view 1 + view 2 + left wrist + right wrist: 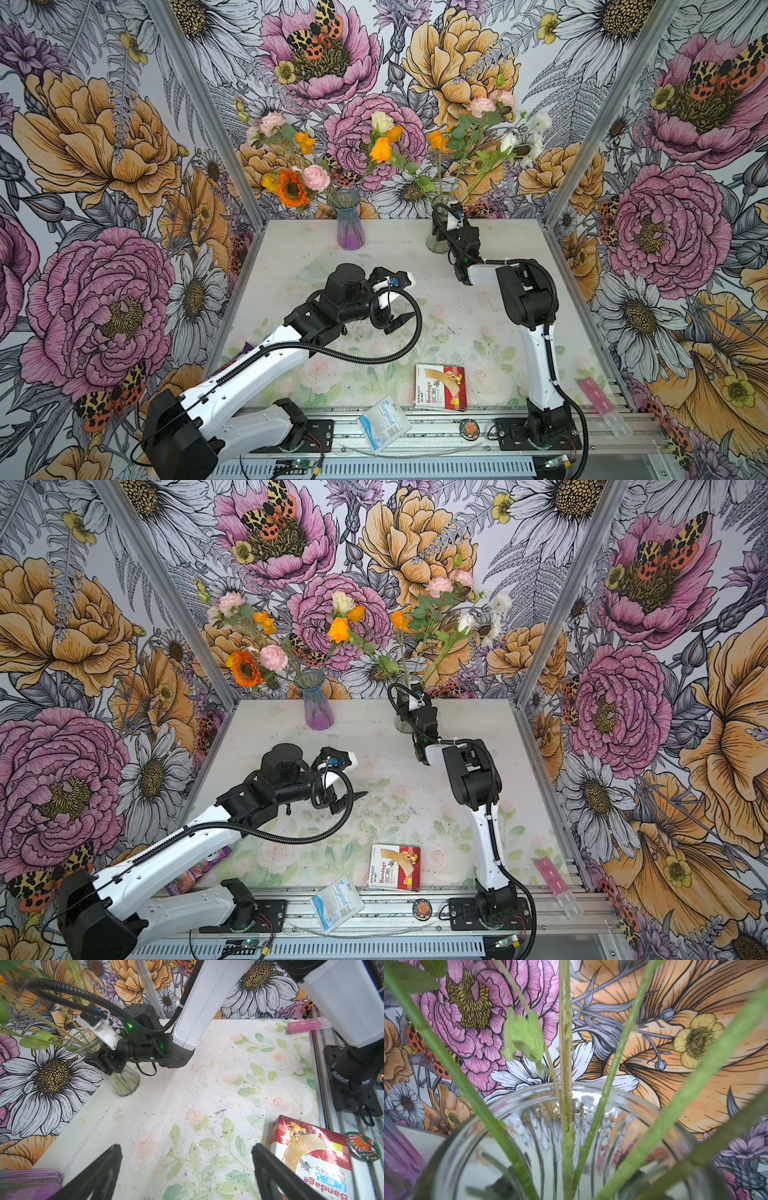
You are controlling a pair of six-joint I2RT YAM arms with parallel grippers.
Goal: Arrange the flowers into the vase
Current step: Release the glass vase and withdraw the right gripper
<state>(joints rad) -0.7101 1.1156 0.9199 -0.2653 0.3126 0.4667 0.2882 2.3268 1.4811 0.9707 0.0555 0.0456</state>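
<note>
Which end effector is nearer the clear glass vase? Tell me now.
Right. The right end effector is right at the clear glass vase, near its neck; the left end effector hangs over the table, well away.

Bright, even light; nearest flowers (695,1086) blurred

Walls (104,145): giant printed blooms in pink, orange and white, on three sides.
Corners: bare metal posts (203,104).
Worktop (399,257): pale, faded rose print, dark specks.

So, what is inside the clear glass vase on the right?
Several green flower stems stand inside the clear vase, fanning out above its rim. Their lower ends cannot be seen: the ribbed glass blurs them.
</note>
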